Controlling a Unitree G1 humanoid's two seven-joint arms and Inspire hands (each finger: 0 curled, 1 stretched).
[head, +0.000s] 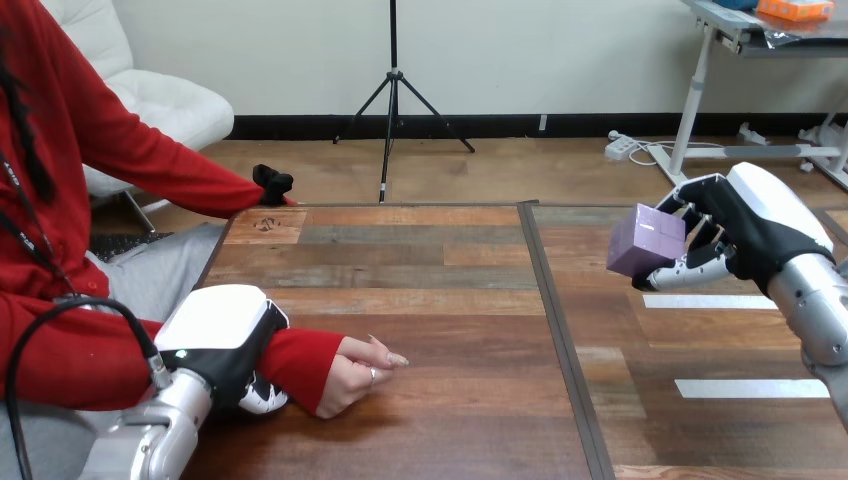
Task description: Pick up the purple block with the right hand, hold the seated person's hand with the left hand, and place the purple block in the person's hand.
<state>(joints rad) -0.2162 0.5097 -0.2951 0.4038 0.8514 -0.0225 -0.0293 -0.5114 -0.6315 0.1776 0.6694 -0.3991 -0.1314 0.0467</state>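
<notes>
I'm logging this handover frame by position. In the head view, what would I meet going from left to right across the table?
left hand, clasped on the person's wrist → person's hand → purple block → right hand, which holds the block up.

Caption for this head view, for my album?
Right hand holds a purple cube block above the wooden table; left hand grips person's red-sleeved forearm.

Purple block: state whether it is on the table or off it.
Off the table. The purple block is pinched in the fingers of the right hand, held in the air above the wooden table, not touching it.
</notes>
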